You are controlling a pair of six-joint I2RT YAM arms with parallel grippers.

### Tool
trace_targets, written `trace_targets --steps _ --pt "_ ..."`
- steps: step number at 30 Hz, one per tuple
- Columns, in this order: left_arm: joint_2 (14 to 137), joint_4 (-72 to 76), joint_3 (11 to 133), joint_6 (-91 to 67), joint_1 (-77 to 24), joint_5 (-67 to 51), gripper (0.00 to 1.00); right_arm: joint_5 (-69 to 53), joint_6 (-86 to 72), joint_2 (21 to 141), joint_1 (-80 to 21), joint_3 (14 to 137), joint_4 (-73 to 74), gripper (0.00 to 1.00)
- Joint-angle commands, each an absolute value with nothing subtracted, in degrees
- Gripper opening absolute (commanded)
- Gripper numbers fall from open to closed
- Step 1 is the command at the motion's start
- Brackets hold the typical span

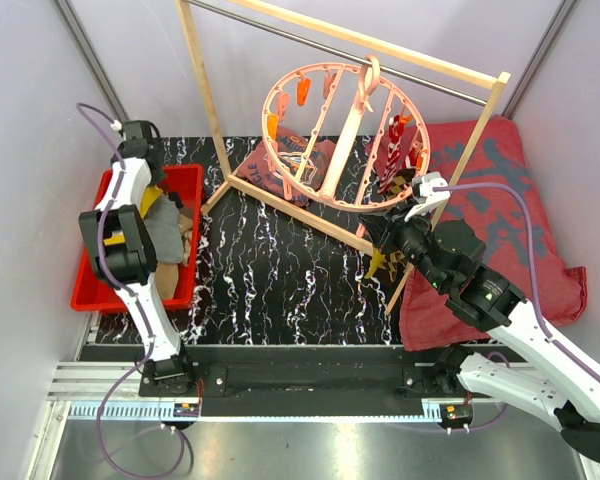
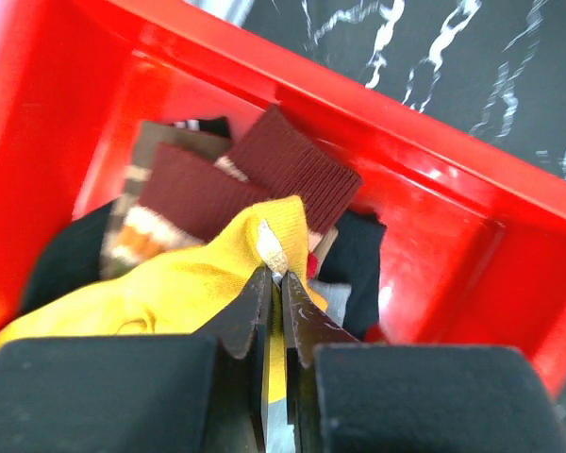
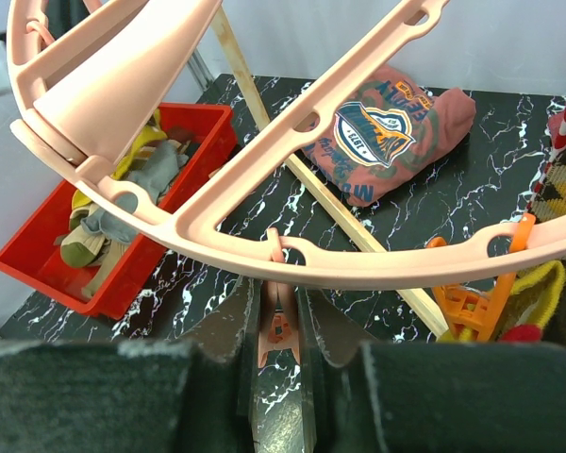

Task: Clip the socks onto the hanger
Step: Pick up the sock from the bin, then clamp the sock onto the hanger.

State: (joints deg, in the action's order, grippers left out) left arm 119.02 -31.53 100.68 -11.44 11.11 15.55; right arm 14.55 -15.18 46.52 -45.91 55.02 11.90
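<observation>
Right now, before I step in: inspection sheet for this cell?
Surface: black marble table, dark-red patterned cloth lying over its right side.
Job's things: pink ring hanger hangs from wooden rack, striped sock clipped on its right side; loose socks in red bin.
Clutter: folded T-shirt on the table by the rack's foot.
Grippers: left gripper shut on yellow sock in the bin; right gripper shut on pink clip at the hanger's rim.
Cables: purple cable along each arm, no snag seen.
Surroundings: grey walls on both sides.
</observation>
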Motion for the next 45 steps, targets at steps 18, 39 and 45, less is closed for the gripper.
trace_targets --steps 18,39,45 --pt "74.99 -14.70 71.40 -25.30 10.28 -17.01 0.00 14.59 -14.59 46.76 -46.14 55.63 10.46 0.13" --pt "54.91 28.46 42.37 -53.09 -27.39 -14.61 0.00 14.33 -20.92 44.56 -46.23 55.20 7.21 0.12" --pt "63.00 38.39 42.45 -55.01 -36.37 -11.08 0.00 14.06 -22.32 43.95 -46.14 55.46 7.12 0.12"
